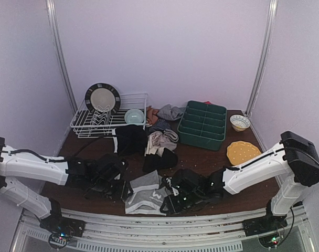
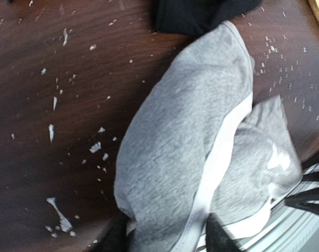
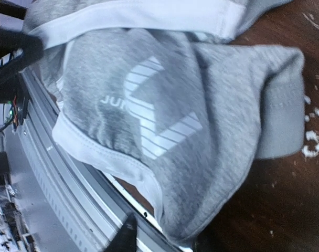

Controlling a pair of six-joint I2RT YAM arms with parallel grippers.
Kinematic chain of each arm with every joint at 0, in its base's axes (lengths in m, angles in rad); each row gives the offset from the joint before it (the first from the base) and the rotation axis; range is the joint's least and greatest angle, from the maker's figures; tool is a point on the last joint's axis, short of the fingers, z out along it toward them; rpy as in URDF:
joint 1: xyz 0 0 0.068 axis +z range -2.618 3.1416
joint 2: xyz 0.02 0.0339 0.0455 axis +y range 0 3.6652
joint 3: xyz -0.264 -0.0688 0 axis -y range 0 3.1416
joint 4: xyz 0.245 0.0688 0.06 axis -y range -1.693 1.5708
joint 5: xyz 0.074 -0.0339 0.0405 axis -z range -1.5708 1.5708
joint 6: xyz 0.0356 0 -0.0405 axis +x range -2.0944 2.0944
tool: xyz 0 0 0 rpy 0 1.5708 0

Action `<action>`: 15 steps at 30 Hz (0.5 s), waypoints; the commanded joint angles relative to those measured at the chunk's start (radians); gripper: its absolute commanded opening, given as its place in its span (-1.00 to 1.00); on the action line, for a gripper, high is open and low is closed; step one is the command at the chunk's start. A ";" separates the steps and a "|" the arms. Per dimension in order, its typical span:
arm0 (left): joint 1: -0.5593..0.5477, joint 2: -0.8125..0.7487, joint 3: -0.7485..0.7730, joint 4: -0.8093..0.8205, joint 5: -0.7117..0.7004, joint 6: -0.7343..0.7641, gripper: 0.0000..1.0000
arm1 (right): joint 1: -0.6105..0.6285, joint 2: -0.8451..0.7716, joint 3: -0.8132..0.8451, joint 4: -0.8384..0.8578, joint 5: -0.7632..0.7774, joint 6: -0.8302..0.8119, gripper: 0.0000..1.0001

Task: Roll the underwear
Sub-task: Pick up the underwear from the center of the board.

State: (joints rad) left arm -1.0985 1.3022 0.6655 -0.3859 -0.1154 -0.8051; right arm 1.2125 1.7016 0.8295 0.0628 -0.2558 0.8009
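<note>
While the heap of other garments point(image 1: 157, 143) sits further back on the table point(image 1: 212, 160), the light grey underwear point(image 1: 145, 193) lies crumpled at the near edge, with the left gripper point(image 1: 121, 190) at one side of it and the right gripper point(image 1: 172, 202) at the other. To my eye this is the take-hold step before any rolling: the cloth is bunched, not flat, and nothing is rolled yet. Each wrist view shows dark fingertips standing a little apart with the hem between them, but whether either pair is actually pinching the fabric I cannot tell. The next move, I'd judge, calls for both sides to be gripped firmly and drawn apart so the piece spreads flat and further onto the wood. From above, only a grey lump between two arms is plain. The left wrist view adds the white waistband point(image 2: 218, 157) folded across the middle and a black garment point(image 2: 196, 13) touching the far end; the right wrist view shows most clearly the printed logo point(image 3: 159, 115) and the hem reaching over the metal rail point(image 3: 54, 173).
</note>
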 commanded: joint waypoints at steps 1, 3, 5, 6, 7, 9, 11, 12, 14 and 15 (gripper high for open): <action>0.008 -0.012 -0.011 0.048 -0.011 0.007 -0.45 | -0.008 -0.028 -0.034 0.030 0.021 0.029 -0.69; 0.011 -0.038 0.004 0.017 -0.045 0.021 -0.76 | -0.012 -0.074 -0.048 0.017 0.070 0.017 -1.00; 0.015 -0.073 0.023 -0.021 -0.083 0.036 -1.00 | -0.019 -0.138 -0.048 -0.027 0.124 -0.009 -1.00; 0.016 -0.096 0.036 -0.042 -0.106 0.044 -1.00 | -0.019 -0.179 -0.046 -0.055 0.158 -0.028 -1.00; 0.017 -0.120 0.052 -0.070 -0.132 0.052 -1.00 | -0.020 -0.221 -0.039 -0.103 0.196 -0.048 -1.00; 0.018 -0.191 0.079 -0.109 -0.182 0.073 -1.00 | -0.023 -0.320 -0.013 -0.189 0.262 -0.092 -1.00; 0.025 -0.258 0.116 -0.144 -0.220 0.112 -1.00 | -0.028 -0.419 0.034 -0.288 0.328 -0.137 -1.00; 0.028 -0.293 0.139 -0.161 -0.238 0.128 -1.00 | -0.031 -0.461 0.062 -0.332 0.354 -0.161 -1.00; 0.035 -0.353 0.176 -0.177 -0.262 0.159 -1.00 | -0.034 -0.532 0.119 -0.418 0.404 -0.197 -1.00; 0.039 -0.375 0.184 -0.174 -0.264 0.171 -1.00 | -0.038 -0.554 0.136 -0.453 0.423 -0.205 -1.00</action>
State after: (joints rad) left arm -1.0779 1.0241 0.7708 -0.5259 -0.2836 -0.7174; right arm 1.1877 1.2537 0.8734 -0.1852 0.0063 0.6899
